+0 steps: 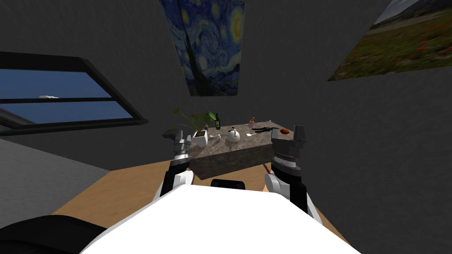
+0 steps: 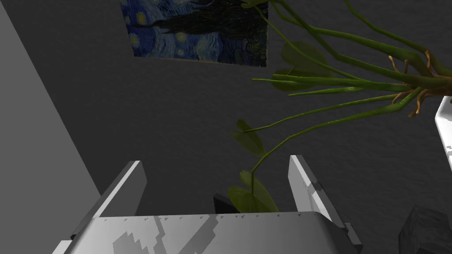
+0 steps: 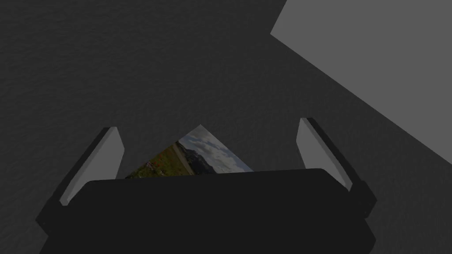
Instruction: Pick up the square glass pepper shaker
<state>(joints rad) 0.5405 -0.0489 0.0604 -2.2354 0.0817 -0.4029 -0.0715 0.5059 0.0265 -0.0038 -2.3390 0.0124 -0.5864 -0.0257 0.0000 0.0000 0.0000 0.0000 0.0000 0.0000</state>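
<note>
The small pale shaker [image 1: 251, 123] with a brownish top stands near the bench's [image 1: 229, 154] far edge, beyond the white teapot [image 1: 232, 135] — well apart from both hands. The left hand [image 2: 216, 161] gapes wide and empty beside the potted plant [image 1: 199, 137]. The right hand [image 3: 208, 124] — equally wide, empty — is raised at the bench's right end.
</note>
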